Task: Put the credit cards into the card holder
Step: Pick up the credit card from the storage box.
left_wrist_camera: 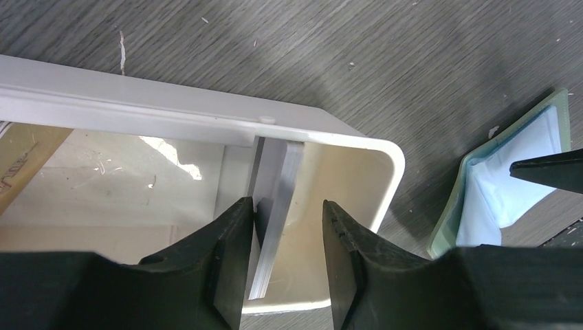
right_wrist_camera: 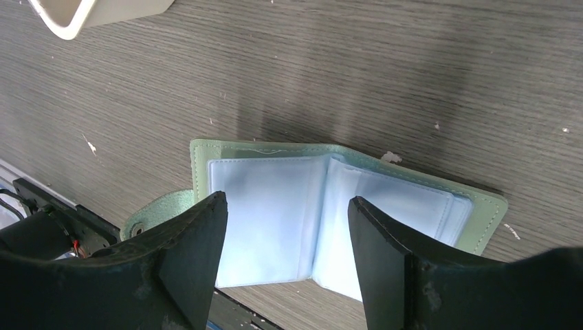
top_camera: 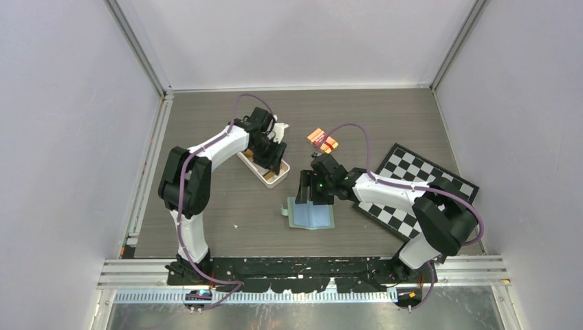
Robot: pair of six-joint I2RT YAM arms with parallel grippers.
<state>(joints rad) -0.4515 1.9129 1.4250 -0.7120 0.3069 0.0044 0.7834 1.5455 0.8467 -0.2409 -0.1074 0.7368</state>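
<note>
A thin grey credit card (left_wrist_camera: pixel 282 172) stands on edge at the end of the long white tray (left_wrist_camera: pixel 172 103). My left gripper (left_wrist_camera: pixel 287 201) reaches into that tray (top_camera: pixel 273 177) with its jaws on either side of the card. The card leans on the left finger, and a gap shows before the right finger. A gold-tan card (left_wrist_camera: pixel 24 161) lies further along the tray. The sage-green card holder (right_wrist_camera: pixel 261 185) lies open on the table, blue-grey pockets up, clasp tab (right_wrist_camera: pixel 155 210) to one side. My right gripper (right_wrist_camera: pixel 287 199) hovers open just over the card holder (top_camera: pixel 313 214), holding nothing.
An orange-and-red banded packet (top_camera: pixel 322 139) lies behind the right gripper (top_camera: pixel 309 189). A black-and-white chessboard (top_camera: pixel 412 182) covers the table's right side under the right arm. The tray sits diagonally to the left of the holder, about a hand's width away.
</note>
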